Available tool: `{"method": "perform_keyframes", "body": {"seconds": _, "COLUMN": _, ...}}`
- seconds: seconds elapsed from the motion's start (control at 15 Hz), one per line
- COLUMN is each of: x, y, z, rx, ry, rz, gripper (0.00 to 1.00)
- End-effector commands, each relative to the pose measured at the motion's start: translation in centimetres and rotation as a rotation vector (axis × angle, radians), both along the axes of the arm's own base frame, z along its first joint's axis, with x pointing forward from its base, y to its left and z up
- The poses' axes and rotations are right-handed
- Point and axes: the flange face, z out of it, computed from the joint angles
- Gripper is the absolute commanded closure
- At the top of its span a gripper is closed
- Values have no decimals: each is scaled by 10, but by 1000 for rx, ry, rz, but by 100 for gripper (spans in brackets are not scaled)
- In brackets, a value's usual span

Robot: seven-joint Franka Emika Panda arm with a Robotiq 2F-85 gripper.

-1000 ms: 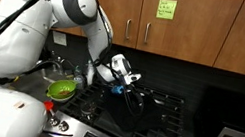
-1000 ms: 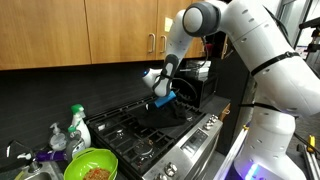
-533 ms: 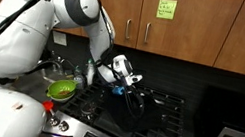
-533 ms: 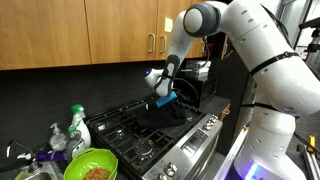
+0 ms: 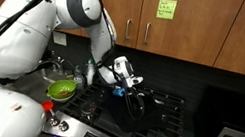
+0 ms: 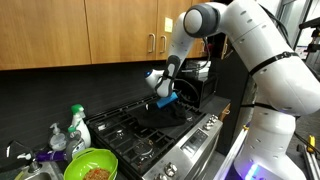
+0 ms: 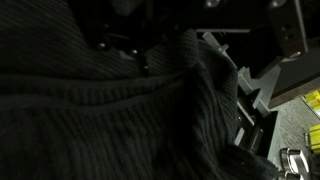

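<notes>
Black ribbed cloth (image 7: 120, 110) fills my wrist view. My gripper (image 5: 128, 86) is open above it; it lies on the stove (image 5: 158, 126).

Glossy white arm (image 5: 18, 30), grey joints

The desk (image 6: 128, 132), a black stovetop, bears a dark cloth (image 6: 172, 110) at mid-frame; a green bowl (image 6: 90, 166) and a green-capped bottle (image 6: 76, 124) stand lower left.

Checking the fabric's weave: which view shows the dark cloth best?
Wrist view: the dark cloth fills it, ribbed weave visible. In both exterior views it is only a small dark shape by the end effector.
</notes>
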Motion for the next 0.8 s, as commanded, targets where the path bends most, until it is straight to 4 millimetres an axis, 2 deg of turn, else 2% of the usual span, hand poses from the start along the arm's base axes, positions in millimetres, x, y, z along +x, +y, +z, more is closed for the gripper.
{"method": "perform_keyframes", "body": {"seconds": 0.0, "x": -1, "y": -4, "z": -5, "rx": 2, "ry": -5, "rz": -5, "gripper": 0}}
{"method": "perform_keyframes", "body": {"seconds": 0.07, "x": -1, "y": -5, "z": -6, "rx": 1, "ry": -4, "rz": -6, "gripper": 0}}
{"method": "perform_keyframes", "body": {"seconds": 0.13, "x": -2, "y": -6, "z": -6, "rx": 2, "ry": -4, "rz": -6, "gripper": 8}}
{"method": "perform_keyframes", "body": {"seconds": 0.2, "x": -2, "y": -7, "z": -7, "rx": 2, "ry": -6, "rz": -8, "gripper": 26}}
{"method": "perform_keyframes", "body": {"seconds": 0.33, "x": -3, "y": -7, "z": -7, "rx": 3, "ry": -7, "rz": -9, "gripper": 39}}
{"method": "perform_keyframes", "body": {"seconds": 0.73, "x": -3, "y": -7, "z": -9, "rx": 2, "ry": -8, "rz": -5, "gripper": 87}}
